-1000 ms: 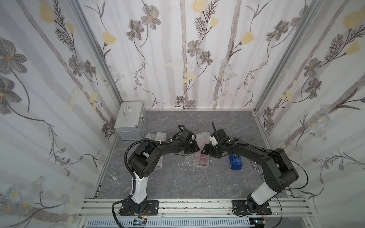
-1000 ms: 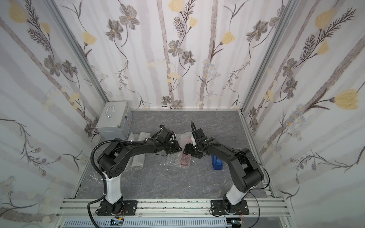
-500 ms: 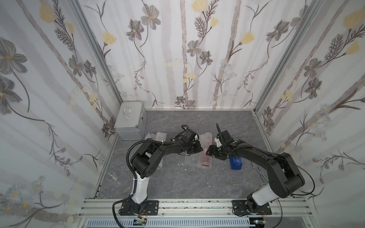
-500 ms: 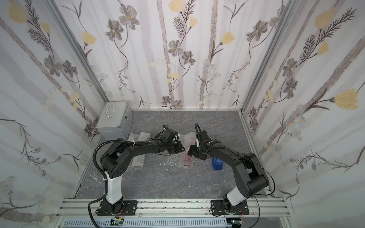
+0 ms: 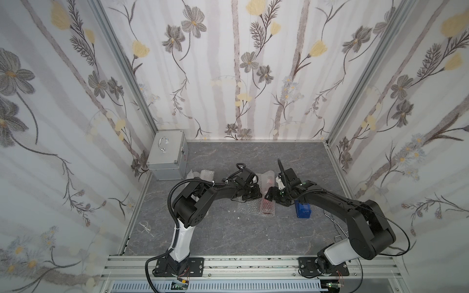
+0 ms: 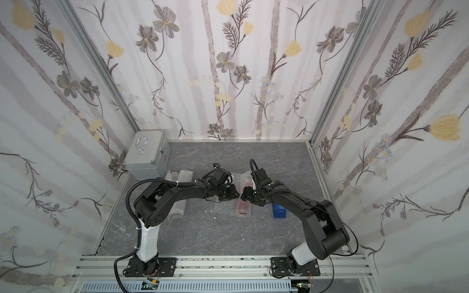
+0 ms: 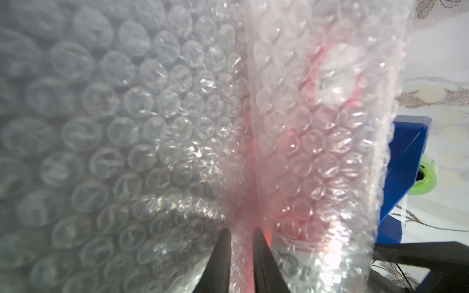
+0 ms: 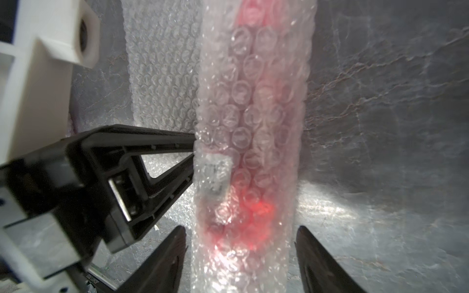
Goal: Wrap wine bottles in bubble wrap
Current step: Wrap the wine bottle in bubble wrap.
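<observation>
Closer now, my left claw [image 7: 241,229] narrowly pinches the bubble wrap [image 7: 152,126]. Spread wide, my right claw [image 8: 241,228] straddles the wine bottle [image 8: 256,208], a red blur.

Both top views bright, evenly lit; walls [image 5: 241,76] washed pale, no hard glare. Grey floor [image 5: 228,236] darker, only faint soft shadows, light falling from above. Wide lens bends corner posts [image 5: 128,76] outward near edges. Left wrist view: bubble wrap [image 7: 152,126] backlit, glowing, sparkle on bubbles; nearest bubbles big, smeared, out of focus; tape dispenser [image 7: 406,152] fairly sharp. Right wrist view dimmer: white glare patch on floor, red glow through wrapped bottle [image 8: 253,210], mount [image 8: 38,76] close, blurred.
</observation>
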Available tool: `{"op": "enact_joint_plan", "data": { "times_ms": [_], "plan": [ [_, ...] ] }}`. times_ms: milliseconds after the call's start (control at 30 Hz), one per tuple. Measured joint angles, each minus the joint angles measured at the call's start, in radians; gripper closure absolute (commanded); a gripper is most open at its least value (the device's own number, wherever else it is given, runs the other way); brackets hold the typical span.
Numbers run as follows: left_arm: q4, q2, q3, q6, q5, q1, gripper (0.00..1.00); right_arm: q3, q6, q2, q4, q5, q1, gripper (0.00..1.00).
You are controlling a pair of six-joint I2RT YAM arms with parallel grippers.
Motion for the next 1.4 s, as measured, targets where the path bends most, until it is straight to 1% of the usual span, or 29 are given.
{"op": "enact_joint_plan", "data": {
  "times_ms": [200, 300, 433, 667, 767, 967, 1067, 1133, 1267, 1400],
  "plan": [
    [0.000, 0.002, 0.002, 0.001, 0.000, -0.003, 0.81, -0.011, 0.031, 0.051, 0.043, -0.008, 0.030, 0.42],
    [-0.002, 0.002, 0.002, 0.010, -0.001, -0.003, 0.81, -0.005, 0.042, 0.066, 0.051, -0.011, 0.041, 0.44],
    [-0.030, -0.020, 0.001, 0.020, -0.012, 0.000, 0.81, 0.010, 0.042, 0.073, 0.040, 0.004, 0.051, 0.43],
    [-0.076, -0.133, -0.015, 0.078, -0.043, 0.043, 0.80, 0.027, 0.049, 0.078, 0.021, 0.018, 0.057, 0.43],
    [-0.072, -0.154, -0.025, 0.098, -0.039, 0.047, 0.80, 0.043, 0.049, 0.086, 0.003, 0.028, 0.064, 0.42],
    [-0.031, -0.118, -0.032, 0.065, 0.033, 0.027, 0.80, 0.059, 0.049, 0.096, -0.013, 0.036, 0.070, 0.42],
    [-0.027, -0.087, -0.023, 0.050, 0.049, 0.018, 0.81, 0.061, 0.049, 0.096, -0.015, 0.041, 0.073, 0.41],
    [-0.019, -0.071, -0.017, 0.047, 0.055, 0.018, 0.82, 0.063, 0.050, 0.096, -0.019, 0.047, 0.074, 0.41],
    [-0.005, -0.047, -0.010, 0.041, 0.051, 0.021, 0.88, 0.076, 0.049, 0.095, -0.034, 0.050, 0.080, 0.37],
    [-0.013, -0.036, -0.010, 0.042, 0.032, 0.018, 0.89, 0.081, 0.039, 0.078, -0.044, 0.045, 0.085, 0.34]
  ]
}}
